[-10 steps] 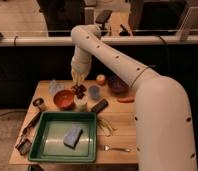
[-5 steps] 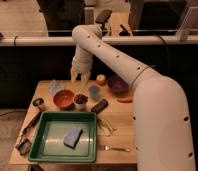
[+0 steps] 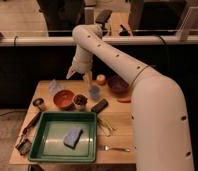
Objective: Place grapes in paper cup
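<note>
grapes (image 3: 80, 100) sit in paper cup (image 3: 80, 106) beside orange-red bowl (image 3: 63, 99), open pincer (image 3: 77, 75) above.

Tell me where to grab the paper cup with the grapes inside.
Probably grip the cup by its wall just below the rim, coming straight down with one finger in front and one behind. It stands upright, the grapes fill its mouth, and the bowl crowds its left. The gripper hangs above, behind it.

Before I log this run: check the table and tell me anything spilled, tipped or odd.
Nothing stands out. The grapes sit inside the paper cup, which stands upright beside the orange bowl. The gripper hangs above the table's far side. No spills show.
</note>
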Robot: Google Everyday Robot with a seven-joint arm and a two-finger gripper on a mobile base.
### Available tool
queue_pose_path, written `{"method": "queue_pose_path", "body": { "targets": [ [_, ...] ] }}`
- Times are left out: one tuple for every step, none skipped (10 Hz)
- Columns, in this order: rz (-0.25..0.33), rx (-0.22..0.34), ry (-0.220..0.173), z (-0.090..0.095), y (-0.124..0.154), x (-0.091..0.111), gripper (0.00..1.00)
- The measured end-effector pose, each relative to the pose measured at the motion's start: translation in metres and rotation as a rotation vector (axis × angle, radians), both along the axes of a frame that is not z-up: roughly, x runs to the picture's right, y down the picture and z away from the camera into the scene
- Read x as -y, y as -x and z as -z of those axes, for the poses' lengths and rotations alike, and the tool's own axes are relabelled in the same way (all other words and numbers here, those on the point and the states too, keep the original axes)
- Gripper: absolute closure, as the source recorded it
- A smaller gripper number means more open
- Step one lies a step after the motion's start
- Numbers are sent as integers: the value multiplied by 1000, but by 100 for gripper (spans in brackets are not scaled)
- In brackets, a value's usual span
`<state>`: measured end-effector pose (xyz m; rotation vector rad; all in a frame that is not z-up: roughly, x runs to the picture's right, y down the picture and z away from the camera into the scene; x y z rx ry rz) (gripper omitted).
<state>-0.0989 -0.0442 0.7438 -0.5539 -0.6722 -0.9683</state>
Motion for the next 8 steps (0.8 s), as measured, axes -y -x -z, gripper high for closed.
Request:
{"method": "queue_pose_path", "body": {
  "targets": [
    [0,9,-1,0,-1,0,22],
    [1,17,-2,1,-2,0,22],
    [1,23,1,1,-4,-1,22],
    [2,30,4,0,-5,-1,22],
    [6,37,9,0,-6,-2,22],
    [8,44,13,-1,-5,-3,22],
    [8,45,14,-1,-6,-3,22],
    [8,45,14,-1,-6,-3,22]
  ]
}}
